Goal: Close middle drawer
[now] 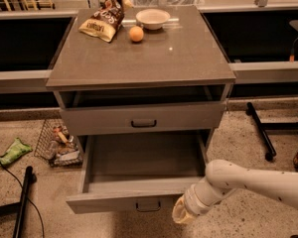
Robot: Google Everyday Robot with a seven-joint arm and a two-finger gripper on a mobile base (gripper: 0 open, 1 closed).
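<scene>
Hand (pixel 182 215) hangs beside front corner of one pulled-out middle drawer (pixel 114 201).

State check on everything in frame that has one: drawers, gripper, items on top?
Grey wooden middle drawer: pulled far out, visible inside looks empty.
Grey top drawer: pushed in, or nearly.
Gripper: low, at the middle drawer front's right end.
White round bowl: upright on grey tabletop.
Brown snack bag: lying down, top crumpled.
Orange round fruit: resting beside bowl.
</scene>
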